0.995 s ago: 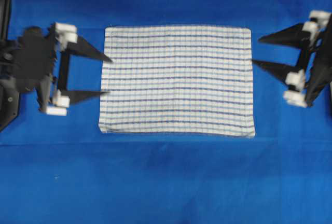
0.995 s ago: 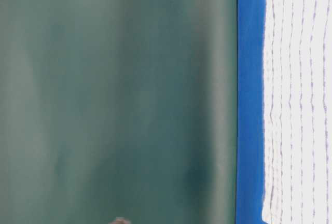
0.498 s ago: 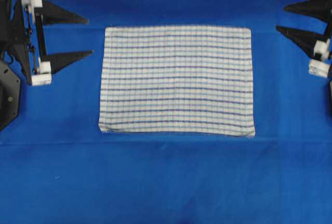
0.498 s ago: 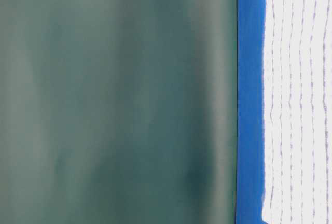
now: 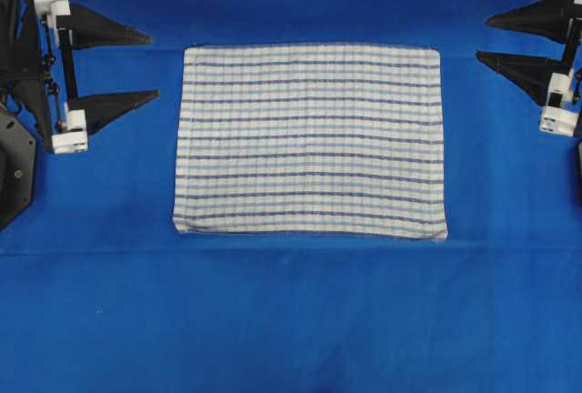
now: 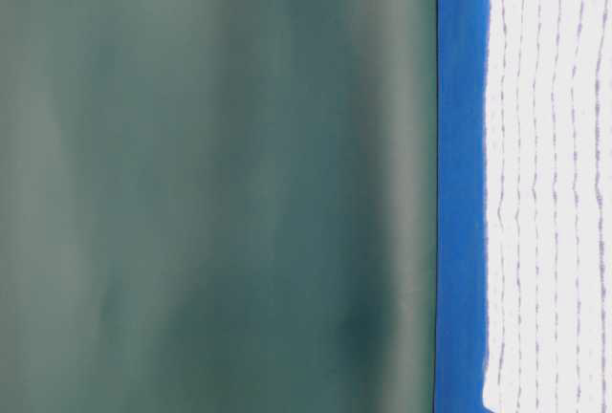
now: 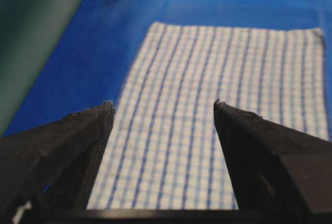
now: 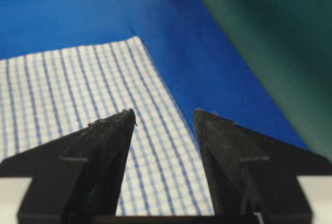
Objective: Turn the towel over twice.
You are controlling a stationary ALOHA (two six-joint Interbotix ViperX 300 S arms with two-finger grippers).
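Note:
The towel (image 5: 311, 141), white with dark-blue stripes and a faint light-blue grid, lies spread flat on the blue sheet in the middle of the overhead view. It also runs along the table's top in the table-level view as the same striped towel (image 6: 550, 184). My left gripper (image 5: 153, 67) stands open to the left of the towel's far left corner, apart from the cloth. My right gripper (image 5: 482, 38) is open off the far right corner, also clear of it. In the wrist views the towel (image 7: 207, 105) (image 8: 67, 94) lies below and beyond each pair of empty jaws.
A plain blue sheet (image 5: 291, 320) covers the whole table, with a faint crease line running across just in front of the towel. A dark green backdrop (image 6: 210, 184) stands behind the table. The left arm's base (image 5: 14, 175) sits at the left edge.
Both grippers have pulled back from the towel's side edges toward the far corners of the table and stay open. The towel has not moved.

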